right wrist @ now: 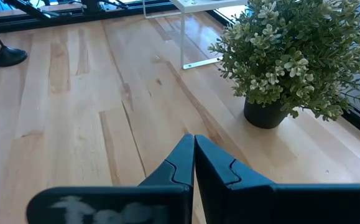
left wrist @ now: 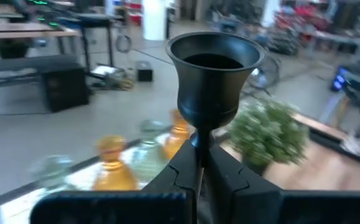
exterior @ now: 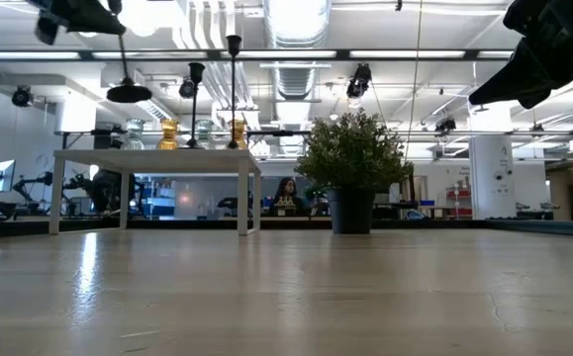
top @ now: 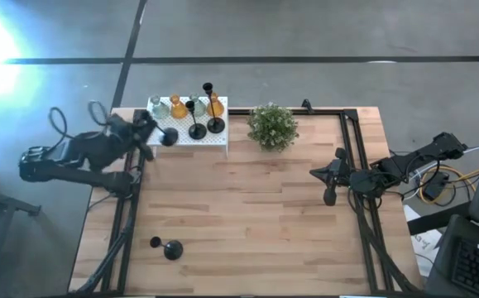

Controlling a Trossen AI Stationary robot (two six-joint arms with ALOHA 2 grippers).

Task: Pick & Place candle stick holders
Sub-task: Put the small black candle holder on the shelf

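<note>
Left gripper (left wrist: 201, 155) fingers clamped on stem of black holder (left wrist: 213, 81) over white perforated box (top: 206, 139) at 11 o'clock. Box: two black stemmed, two amber, clear glass ones. One black at 7 o'clock (top: 170, 248). Right gripper (right wrist: 194, 155) closed, empty.

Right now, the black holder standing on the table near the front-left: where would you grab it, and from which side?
Grip the thin stem of the standing black holder, between its round base and small cup, coming in level from the side. It stands upright on the table, so the stem is the narrowest part and clear all round. The left hand is shut on another holder.
</note>
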